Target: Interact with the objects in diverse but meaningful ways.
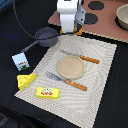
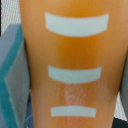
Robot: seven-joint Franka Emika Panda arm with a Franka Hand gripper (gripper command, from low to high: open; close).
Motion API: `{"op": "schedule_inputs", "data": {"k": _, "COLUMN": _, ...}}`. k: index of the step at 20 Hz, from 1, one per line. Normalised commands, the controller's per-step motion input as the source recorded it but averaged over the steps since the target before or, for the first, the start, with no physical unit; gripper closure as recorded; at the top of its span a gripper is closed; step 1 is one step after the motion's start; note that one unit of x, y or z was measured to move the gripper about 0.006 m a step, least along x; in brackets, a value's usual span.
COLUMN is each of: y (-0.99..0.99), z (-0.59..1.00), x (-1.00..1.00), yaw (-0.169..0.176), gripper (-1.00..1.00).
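An orange-brown bread loaf (image 2: 75, 50) with three white stripes fills the wrist view, very close to the camera. In the exterior view my white gripper (image 1: 70, 30) hangs at the far edge of the mat, with only orange ends of the loaf (image 1: 78, 31) showing beneath it. It appears shut on the loaf, and a grey-blue finger (image 2: 11, 75) lies against the loaf's side. The dark grey pan (image 1: 46, 36) sits just to the exterior view's left of the gripper. Further left lie the milk carton (image 1: 20, 61) and the cheese wedge (image 1: 26, 80); the flat yellow box (image 1: 48, 92) is in front of the pan, on the mat.
A woven beige placemat (image 1: 102, 75) carries a round wooden plate (image 1: 71, 66), a knife (image 1: 82, 58) and a fork (image 1: 67, 81) with orange handles. Behind the gripper is a brown board with black burner discs (image 1: 95, 6) and a bowl (image 1: 122, 15).
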Motion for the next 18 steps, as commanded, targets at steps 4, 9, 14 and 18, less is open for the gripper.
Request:
{"op": "schedule_inputs", "data": {"k": 4, "y": 0.16, "z": 0.00, "x": 0.63, "yaw": -0.051, "gripper": 1.00}}
{"op": "schedule_inputs", "data": {"k": 9, "y": 0.14, "z": -0.03, "x": 0.57, "yaw": -0.044, "gripper": 1.00}}
{"op": "schedule_inputs", "data": {"k": 14, "y": 0.17, "z": -0.01, "x": 0.56, "yaw": -0.037, "gripper": 1.00}}
{"op": "schedule_inputs", "data": {"k": 18, "y": 0.20, "z": -0.05, "x": 0.49, "yaw": -0.030, "gripper": 1.00}}
